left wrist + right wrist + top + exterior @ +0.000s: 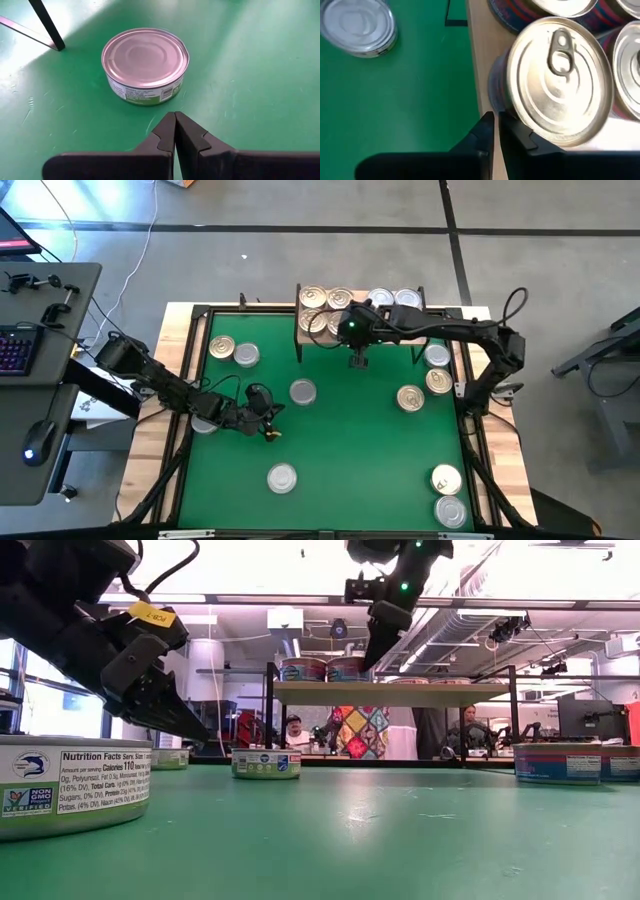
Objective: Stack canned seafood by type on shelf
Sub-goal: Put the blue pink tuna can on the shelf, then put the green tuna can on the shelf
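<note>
From above, you see the right gripper [359, 361] at the front edge of the shelf [308, 336], where golden and silver tins [327, 300] sit; other cans lie scattered on the green mat [340, 440]. The left gripper [268, 427] hangs low over the mat's left side. In the low view the shelf [390, 693] carries cans. Your left wrist view shows fingers [165, 135] pressed together, empty, before a silver-lidded can [145, 65]. Your right wrist view shows fingers [487, 131] clenched on nothing (beside a golden pull-tab tin [555, 75]).

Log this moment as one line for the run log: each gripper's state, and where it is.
left gripper: shut, empty, low over green mat facing silver-lidded can | right gripper: shut, empty, at shelf edge beside pull-tab can
</note>
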Controlling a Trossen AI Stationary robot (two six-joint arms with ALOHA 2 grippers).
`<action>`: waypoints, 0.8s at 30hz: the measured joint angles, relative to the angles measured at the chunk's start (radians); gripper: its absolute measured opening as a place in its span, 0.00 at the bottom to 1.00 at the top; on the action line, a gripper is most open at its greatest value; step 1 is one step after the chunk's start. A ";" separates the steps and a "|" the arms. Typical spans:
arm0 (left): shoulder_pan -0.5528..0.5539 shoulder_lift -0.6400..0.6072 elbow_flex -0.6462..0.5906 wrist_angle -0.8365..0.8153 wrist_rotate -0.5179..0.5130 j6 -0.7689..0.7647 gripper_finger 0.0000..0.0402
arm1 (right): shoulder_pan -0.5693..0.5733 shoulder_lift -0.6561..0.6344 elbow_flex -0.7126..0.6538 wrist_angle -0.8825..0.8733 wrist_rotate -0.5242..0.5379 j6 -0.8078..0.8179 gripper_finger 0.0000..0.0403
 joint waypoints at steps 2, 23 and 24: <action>0.000 0.000 0.000 0.000 -0.005 0.000 0.00 | 0.001 0.006 0.000 0.013 0.004 -0.002 0.03; -0.013 0.000 0.000 0.002 -0.011 -0.008 0.00 | 0.388 -0.034 -0.177 0.234 0.031 0.067 0.00; -0.016 0.000 0.000 0.002 -0.014 -0.007 0.00 | 0.428 -0.035 -0.222 0.292 0.031 0.099 0.00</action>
